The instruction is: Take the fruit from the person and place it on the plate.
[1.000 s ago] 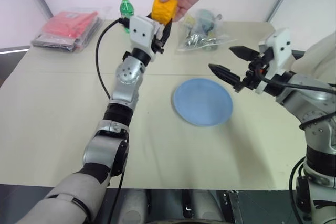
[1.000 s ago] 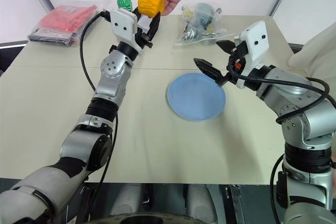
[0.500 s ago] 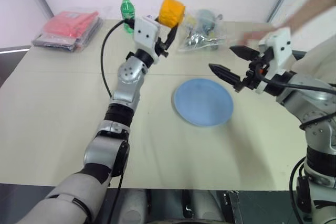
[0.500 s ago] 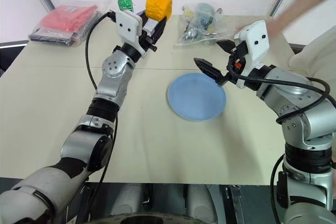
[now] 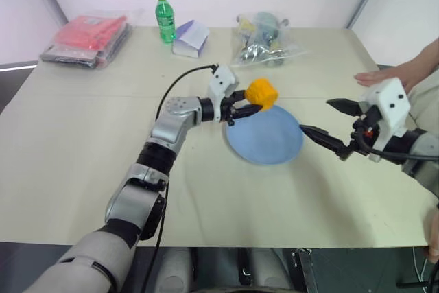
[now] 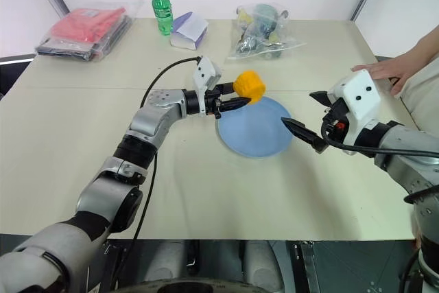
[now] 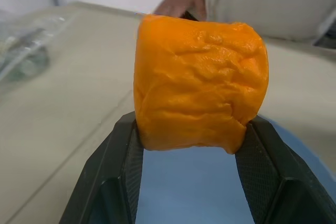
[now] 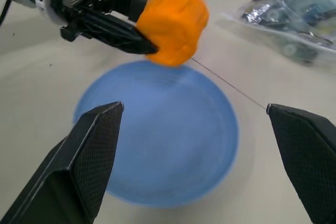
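The fruit [image 5: 261,92] is seen as a chunky orange-yellow lump, roughly drum-shaped; in the left wrist view its surface [image 7: 199,80] is shown wrinkled and bumpy, with a squared top edge and a ragged lower edge; it is far smaller than the plate [image 5: 271,143], a round, flat, light blue disc lying on the beige table [image 5: 82,135]. The fruit is clamped between the two black fingers of the left gripper [image 5: 248,100], which is pointed nearly level toward 3 o'clock; it is held in the air over the plate's rim at about 11 o'clock, with no contact between fruit and plate discernible. The right gripper [image 5: 328,125] is held beyond the plate's 3 o'clock edge, its jaws spread wide apart and nothing between them.

From the head views the wider table is given: a green bottle [image 5: 165,17] with a yellow cap and a small white-and-purple pack [image 5: 190,38] toward 12 o'clock, a red packet [image 5: 89,37] at 10 o'clock, a clear bag of items [image 5: 265,39] at 1 o'clock, and the person's hand [image 5: 392,75] laid flat on the table edge at 3 o'clock. In the right wrist view the fruit [image 8: 173,23] and the left gripper's fingers [image 8: 113,27] are seen side-on above the plate [image 8: 157,140]; in the left wrist view the fruit's texture and the grip on both its sides are shown close.
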{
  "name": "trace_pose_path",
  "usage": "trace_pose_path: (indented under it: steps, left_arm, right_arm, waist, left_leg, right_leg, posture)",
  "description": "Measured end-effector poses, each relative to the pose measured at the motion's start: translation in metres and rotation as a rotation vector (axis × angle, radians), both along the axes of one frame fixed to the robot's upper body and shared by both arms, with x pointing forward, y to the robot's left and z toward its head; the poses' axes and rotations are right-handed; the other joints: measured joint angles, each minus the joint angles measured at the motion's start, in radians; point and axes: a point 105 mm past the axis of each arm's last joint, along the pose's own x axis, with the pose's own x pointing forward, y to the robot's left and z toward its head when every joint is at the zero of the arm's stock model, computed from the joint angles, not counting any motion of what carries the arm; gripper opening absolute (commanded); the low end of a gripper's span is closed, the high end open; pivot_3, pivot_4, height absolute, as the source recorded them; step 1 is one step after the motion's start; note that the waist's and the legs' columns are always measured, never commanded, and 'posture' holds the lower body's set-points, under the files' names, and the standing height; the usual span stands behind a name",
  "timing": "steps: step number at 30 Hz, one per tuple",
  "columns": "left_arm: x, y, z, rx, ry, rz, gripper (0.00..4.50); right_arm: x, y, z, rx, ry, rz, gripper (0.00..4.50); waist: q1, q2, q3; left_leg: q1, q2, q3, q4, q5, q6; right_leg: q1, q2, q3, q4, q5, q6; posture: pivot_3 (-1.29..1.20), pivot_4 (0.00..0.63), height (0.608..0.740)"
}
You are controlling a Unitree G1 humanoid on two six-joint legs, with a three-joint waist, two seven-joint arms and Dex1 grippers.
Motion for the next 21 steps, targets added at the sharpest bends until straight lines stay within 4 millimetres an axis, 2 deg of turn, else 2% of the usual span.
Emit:
trace_pose_path:
  steps: [6,10,15,18,21]
  left_arm:
    - [0.001,-0.013,-0.034,0.117,0.115,-0.026,1.95]
    - [-0.002,-0.012,-0.054,0.18,0.145,-0.052,1.95]
    - [-0.002,-0.013,-0.053,0.183,0.126,-0.069,4.42]
    - [-0.002,-0.013,-0.051,0.17,0.129,-0.073,4.47]
    - [-0.006,-0.013,-0.041,0.122,0.13,-0.11,4.47]
  right_arm:
    - [-0.008,0.002,-0.001,0.013,-0.021,-0.033,4.5]
    - [-0.012,0.004,-0.004,0.019,-0.023,-0.052,4.5]
    - [-0.012,0.003,-0.004,0.021,-0.031,-0.074,4.5]
    - [-0.011,0.002,-0.003,0.021,-0.033,-0.078,4.5]
    - [-0.011,0.002,-0.004,0.022,-0.03,-0.076,4.5]
  waist:
    - [0.002,0.0,0.0]
    - [0.0,0.0,0.0]
    - [0.001,0.0,0.0]
    - [0.002,0.0,0.0]
    - [0.001,0.0,0.0]
  left_leg:
    - [-0.001,0.0,0.0,0.0,0.0,0.001]
    - [-0.001,0.0,0.0,0.0,0.0,0.001]
    - [-0.001,0.0,0.0,0.0,-0.001,0.001]
    - [-0.001,0.0,0.0,0.0,-0.001,0.001]
    - [-0.001,0.0,0.0,0.0,-0.001,0.001]
  right_leg:
    - [0.0,0.0,0.0,-0.001,0.0,0.0]
    - [0.0,0.0,0.0,-0.001,0.0,0.0]
    - [0.0,0.0,0.0,-0.001,0.0,0.0]
    - [0.0,0.0,0.0,-0.001,0.0,0.0]
    - [0.0,0.0,0.0,-0.001,0.0,0.0]
  posture:
    - [0.0,0.15,0.731]
    - [0.0,0.15,0.731]
    - [0.0,0.15,0.731]
    - [0.0,0.15,0.731]
    - [0.0,0.15,0.731]
